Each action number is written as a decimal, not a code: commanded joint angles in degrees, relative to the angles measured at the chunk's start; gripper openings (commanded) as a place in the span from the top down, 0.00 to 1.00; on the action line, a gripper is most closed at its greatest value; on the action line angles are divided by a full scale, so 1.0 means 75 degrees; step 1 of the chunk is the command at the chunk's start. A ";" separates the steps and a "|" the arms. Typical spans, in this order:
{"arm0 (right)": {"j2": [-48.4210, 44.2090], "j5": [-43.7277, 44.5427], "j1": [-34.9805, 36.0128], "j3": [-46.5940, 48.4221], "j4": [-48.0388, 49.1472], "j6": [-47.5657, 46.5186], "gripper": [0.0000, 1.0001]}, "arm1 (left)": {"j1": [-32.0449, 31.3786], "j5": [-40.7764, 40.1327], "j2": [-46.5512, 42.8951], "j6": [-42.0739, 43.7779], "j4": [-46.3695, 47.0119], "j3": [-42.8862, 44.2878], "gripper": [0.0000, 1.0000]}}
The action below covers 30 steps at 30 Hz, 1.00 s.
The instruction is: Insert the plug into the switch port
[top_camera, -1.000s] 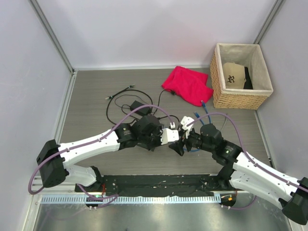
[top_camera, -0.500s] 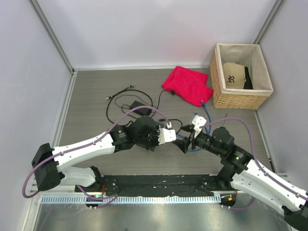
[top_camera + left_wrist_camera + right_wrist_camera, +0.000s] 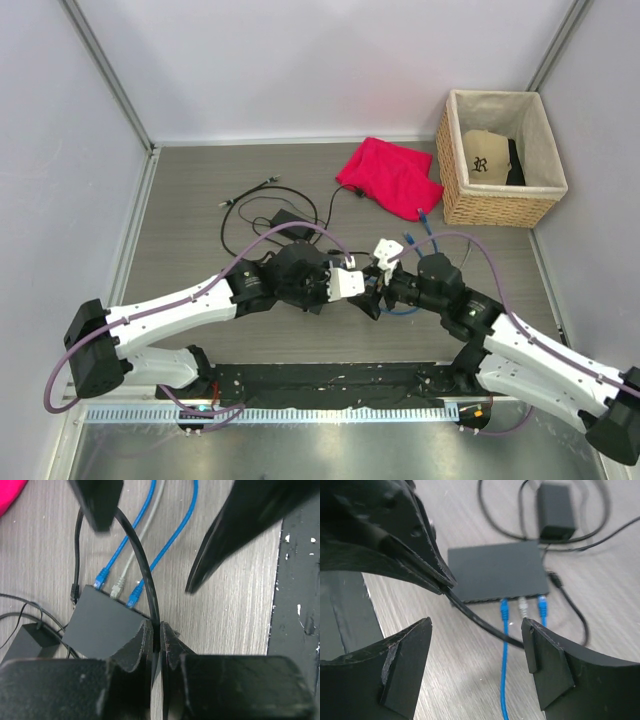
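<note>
— Left gripper (image 3: 156, 630): how does it stand?
— Pinched together on one black cable (image 3: 141, 560). The cord runs straight up out of the pads and arcs over the switch (image 3: 100, 625).
— And the right gripper (image 3: 476, 652)?
— Spread wide, holding nothing. It faces the left one, and the same black cable crosses the gap between its fingers. I cannot tell whether either pad touches it.
— Where is the switch?
— Flat on the table (image 3: 200, 190), just under both grippers, with its socket edge towards the right arm.
— Count the cords in it.
— Three: two blue leads (image 3: 103, 577) and one grey lead (image 3: 118, 586) between them, side by side. A fourth end — one small black plug (image 3: 74, 587) — lies on the table just off the corner of that edge, in no socket.
— Anything else?
— One power brick (image 3: 555, 507) beyond the switch, among black loops of cord. One red cloth (image 3: 390, 177) is farther back, and beside it one basket (image 3: 495, 210) with one tan cap (image 3: 483, 155) inside.
</note>
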 commanded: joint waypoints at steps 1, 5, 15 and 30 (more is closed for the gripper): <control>0.0759 -0.0743 0.0002 0.0502 0.0309 -0.0555 0.20 | -0.0009 0.0508 -0.0209 0.0252 -0.0020 0.0165 0.89; 0.1158 -0.0872 0.0002 0.0572 0.0309 -0.0790 0.22 | -0.0009 0.0661 -0.0209 0.0264 -0.0044 0.0178 0.89; 0.1358 -0.0721 0.0002 0.0409 0.0274 -0.0709 0.99 | -0.0009 0.0019 -0.0349 -0.0133 0.0692 -0.0173 0.59; 0.1041 0.0100 0.0002 -0.0282 0.0717 -0.0591 0.99 | 0.1769 -0.4684 -0.1579 -0.7921 0.1600 -0.1111 0.01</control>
